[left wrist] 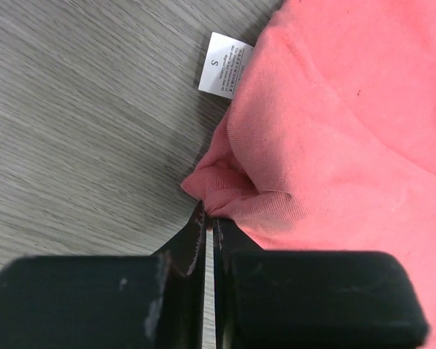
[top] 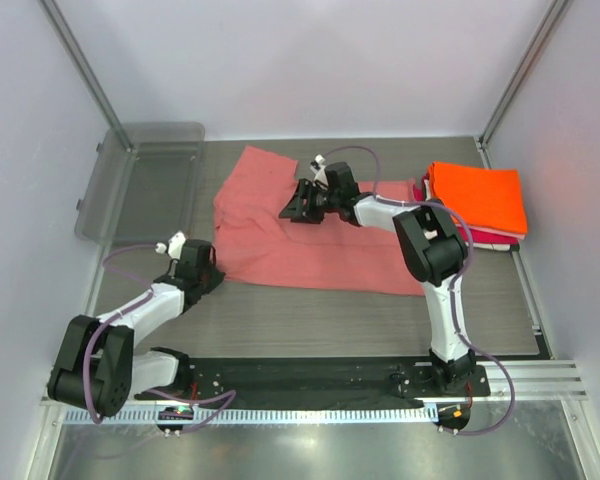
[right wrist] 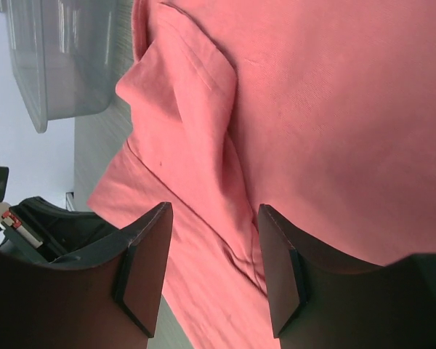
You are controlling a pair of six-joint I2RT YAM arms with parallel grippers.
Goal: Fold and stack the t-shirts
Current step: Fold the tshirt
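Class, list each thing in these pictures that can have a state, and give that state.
salmon-pink t-shirt, spread out, rumpled, not yet folded
orange t-shirt, folded, lying on top at the right
magenta-red t-shirt, folded, under the orange t-shirt
left gripper, shut on the salmon-pink t-shirt's edge
right gripper, open above the salmon-pink t-shirt
clear tray, lying far left, untouched

The counter is grey wood-grain board. A salmon-pink t-shirt lies spread across its middle. Left of that shirt, toward the far corner, sits a clear grey plastic tray. Just right of the shirt lies a folded magenta-red t-shirt, with a folded bright orange t-shirt on top.
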